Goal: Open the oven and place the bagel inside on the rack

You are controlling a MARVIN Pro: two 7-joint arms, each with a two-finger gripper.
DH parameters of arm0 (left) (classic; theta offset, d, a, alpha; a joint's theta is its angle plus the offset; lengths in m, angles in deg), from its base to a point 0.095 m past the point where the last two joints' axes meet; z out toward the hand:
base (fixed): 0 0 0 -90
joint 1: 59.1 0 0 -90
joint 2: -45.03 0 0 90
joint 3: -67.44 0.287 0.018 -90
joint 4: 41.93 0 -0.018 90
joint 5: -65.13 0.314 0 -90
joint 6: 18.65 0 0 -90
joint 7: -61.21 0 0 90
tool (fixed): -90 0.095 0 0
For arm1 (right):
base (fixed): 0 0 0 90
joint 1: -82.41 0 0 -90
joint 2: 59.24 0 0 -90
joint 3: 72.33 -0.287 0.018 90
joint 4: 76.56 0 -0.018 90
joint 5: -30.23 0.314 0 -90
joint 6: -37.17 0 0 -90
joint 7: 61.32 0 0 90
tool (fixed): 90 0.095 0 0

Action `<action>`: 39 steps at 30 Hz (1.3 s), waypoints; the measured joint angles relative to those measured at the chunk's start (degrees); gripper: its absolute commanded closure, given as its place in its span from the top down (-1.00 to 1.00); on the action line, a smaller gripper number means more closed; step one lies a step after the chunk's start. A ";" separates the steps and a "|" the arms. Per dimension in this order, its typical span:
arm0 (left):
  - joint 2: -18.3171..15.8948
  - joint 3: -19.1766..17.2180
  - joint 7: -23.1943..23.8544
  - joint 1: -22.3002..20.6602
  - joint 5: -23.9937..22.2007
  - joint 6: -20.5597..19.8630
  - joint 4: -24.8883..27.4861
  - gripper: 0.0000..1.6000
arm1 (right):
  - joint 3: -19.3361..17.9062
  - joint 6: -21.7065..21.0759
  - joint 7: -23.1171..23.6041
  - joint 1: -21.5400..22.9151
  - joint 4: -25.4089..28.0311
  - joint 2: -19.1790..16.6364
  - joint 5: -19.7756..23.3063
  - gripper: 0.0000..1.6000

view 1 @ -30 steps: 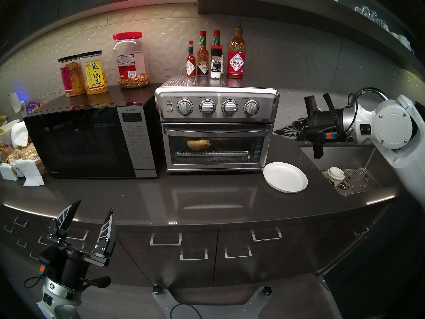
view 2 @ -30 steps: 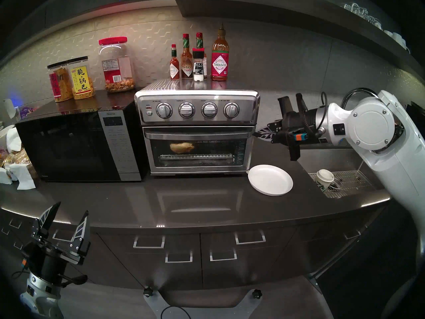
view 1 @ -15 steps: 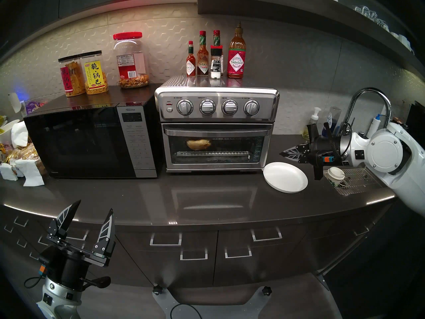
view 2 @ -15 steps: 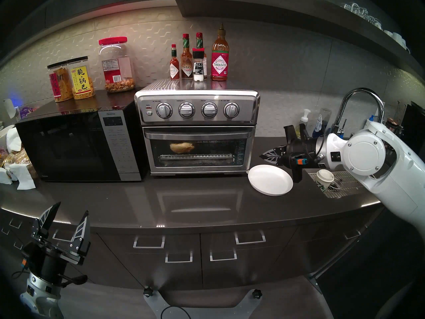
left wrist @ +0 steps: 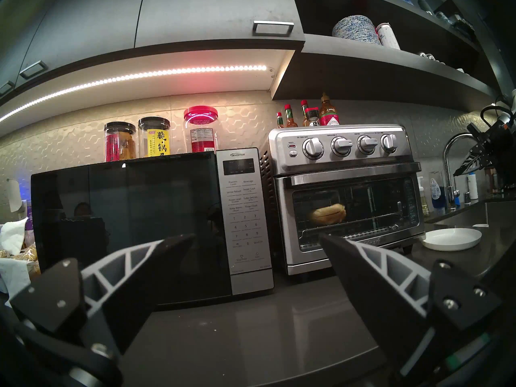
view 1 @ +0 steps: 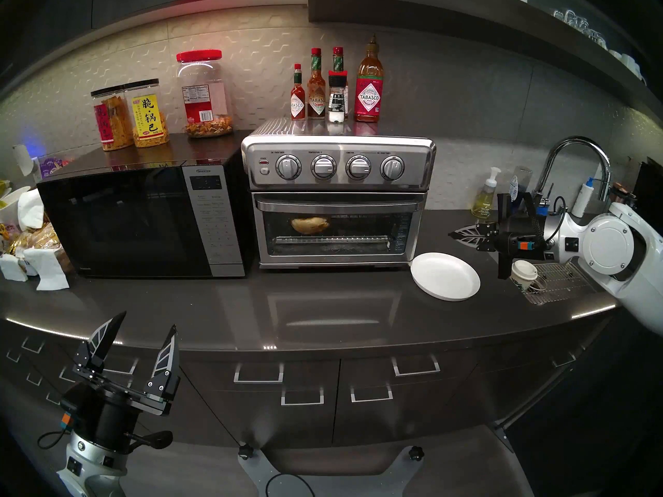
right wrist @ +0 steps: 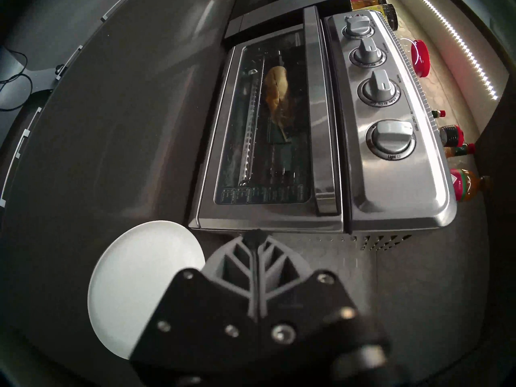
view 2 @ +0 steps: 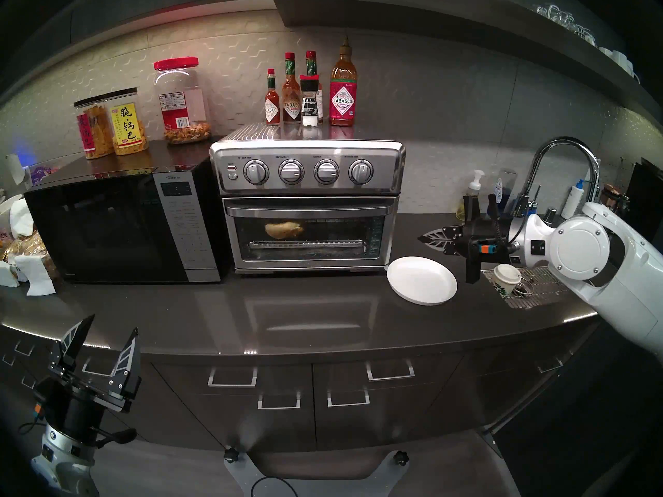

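The stainless oven [view 1: 337, 170] [view 2: 306, 170] stands mid-counter with its glass door closed. Behind the glass the tan bagel [view 1: 310, 224] [view 2: 284, 229] [left wrist: 328, 213] [right wrist: 276, 90] rests on the wire rack [view 1: 332, 240] [right wrist: 250, 132], left of centre. My right gripper [view 1: 454, 234] [view 2: 423, 238] [right wrist: 252, 238] is shut and empty, hovering to the oven's right above the far edge of the white plate [view 1: 445, 275] [right wrist: 145, 286]. My left gripper [view 1: 147, 324] [view 2: 109, 327] [left wrist: 257, 238] is open and empty, below the counter's front edge at the left.
A black microwave [view 1: 143, 220] sits left of the oven, with snack jars [view 1: 131, 114] on top. Sauce bottles [view 1: 369, 84] stand on the oven. Right of the plate are a sink with a paper cup [view 1: 523, 274] on a grid and a curved faucet [view 1: 577, 155].
My right arm dropped from handle height and drew back to the right, uncovering the faucet and soap bottles. The oven, bagel and left gripper have not moved.
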 measured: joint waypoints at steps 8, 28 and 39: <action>0.00 0.01 0.00 -0.01 0.00 0.00 -0.03 1.00 | -2.57 3.74 -1.57 -4.10 -1.56 -0.72 3.13 -1.00; 0.00 0.01 0.01 -0.10 0.00 0.00 -0.09 1.00 | -5.05 12.86 -5.91 -13.16 -1.72 -1.11 8.18 -1.00; 0.00 0.01 0.02 -0.13 0.00 0.00 -0.10 1.00 | -7.53 16.88 -9.18 -17.75 -4.94 0.29 9.44 -1.00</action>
